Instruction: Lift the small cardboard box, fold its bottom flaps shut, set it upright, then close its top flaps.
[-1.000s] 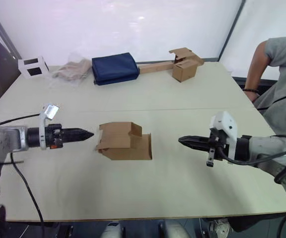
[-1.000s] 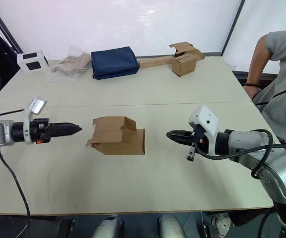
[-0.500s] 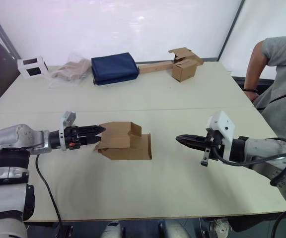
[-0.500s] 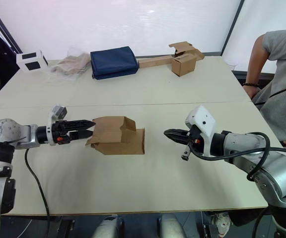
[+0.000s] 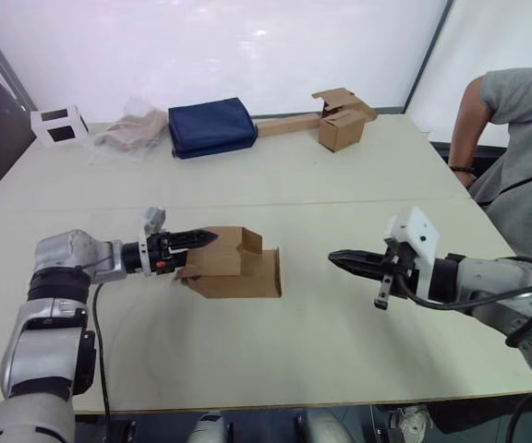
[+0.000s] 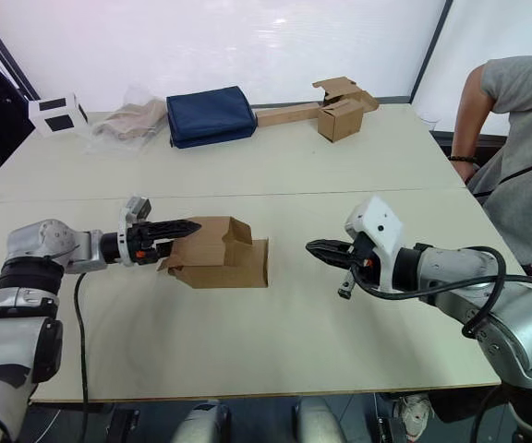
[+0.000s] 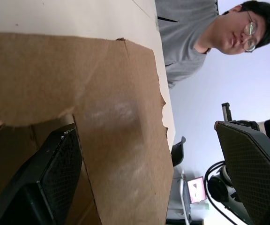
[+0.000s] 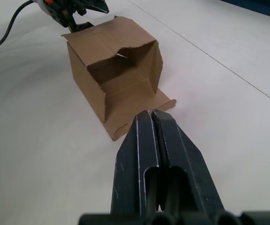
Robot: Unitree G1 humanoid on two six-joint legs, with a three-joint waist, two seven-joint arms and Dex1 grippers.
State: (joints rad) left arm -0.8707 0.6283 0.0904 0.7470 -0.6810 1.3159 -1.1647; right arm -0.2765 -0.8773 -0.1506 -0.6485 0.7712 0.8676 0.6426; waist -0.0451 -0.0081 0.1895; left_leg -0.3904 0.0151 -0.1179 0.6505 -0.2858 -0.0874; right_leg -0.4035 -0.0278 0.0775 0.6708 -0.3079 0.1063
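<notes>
The small cardboard box (image 5: 234, 264) lies on its side in the middle of the table. Its open end faces my right gripper, with one short flap (image 8: 166, 101) flat on the table and another flap (image 8: 152, 61) standing at the side. I cannot tell which end's flaps are the bottom flaps or the top flaps. My left gripper (image 5: 203, 240) is open at the box's left end, and a box panel (image 7: 116, 117) lies between its fingers (image 7: 55, 178). My right gripper (image 5: 336, 259) is shut, low over the table, a short way right of the box and apart from it.
Along the table's far edge stand a second open cardboard box (image 5: 343, 125), a flat cardboard strip (image 5: 289, 125), a navy bag (image 5: 212, 127), a plastic-wrapped bundle (image 5: 135, 129) and a white cube (image 5: 60, 125). A person in a grey shirt (image 5: 520, 129) stands at the right edge.
My left gripper has moved right, from clear of the box to its left end, and opened around a panel. The right gripper and the box have hardly moved.
</notes>
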